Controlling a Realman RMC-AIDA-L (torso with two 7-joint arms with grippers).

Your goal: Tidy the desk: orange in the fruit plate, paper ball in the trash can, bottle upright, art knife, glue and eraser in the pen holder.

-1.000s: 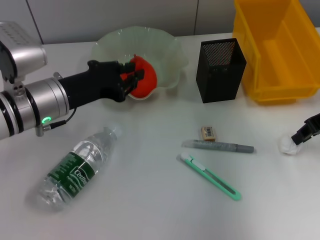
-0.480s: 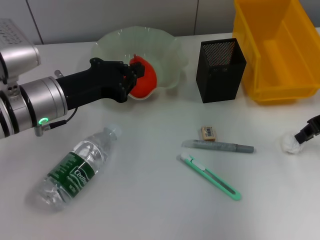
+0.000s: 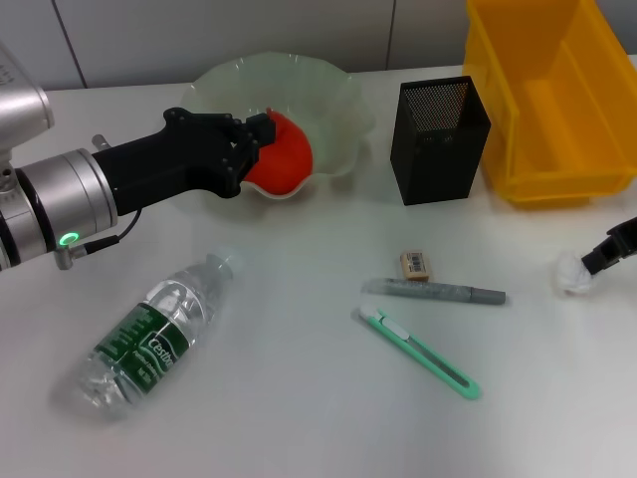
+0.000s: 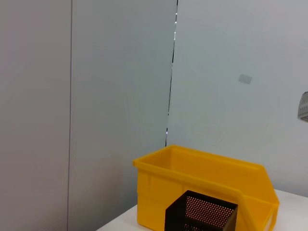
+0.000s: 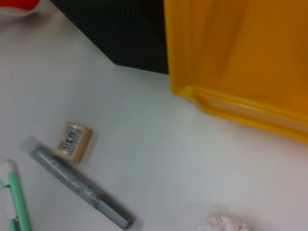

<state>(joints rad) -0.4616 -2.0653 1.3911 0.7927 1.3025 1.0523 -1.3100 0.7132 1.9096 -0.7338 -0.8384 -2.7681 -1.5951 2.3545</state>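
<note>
The orange (image 3: 287, 156) lies in the pale green fruit plate (image 3: 338, 100). My left gripper (image 3: 255, 154) is nearly closed just left of the orange, drawn back from it. The clear bottle (image 3: 149, 339) lies on its side at the front left. Near the middle lie the eraser (image 3: 415, 264), the grey glue stick (image 3: 433, 291) and the green art knife (image 3: 418, 354). The black mesh pen holder (image 3: 438, 139) stands behind them. At the right edge my right gripper (image 3: 617, 249) holds the paper ball (image 3: 572, 274). The yellow trash can (image 3: 552, 100) stands at the back right.
The right wrist view shows the eraser (image 5: 72, 142), glue stick (image 5: 79, 187), knife (image 5: 14, 202), paper ball (image 5: 221, 224) and the trash can wall (image 5: 236, 53). The left wrist view looks at the wall, the trash can (image 4: 202, 187) and the pen holder (image 4: 199, 214).
My left gripper has let go of the orange and pulled back to the left; the orange stays in the plate. The right gripper has closed on the paper ball.
</note>
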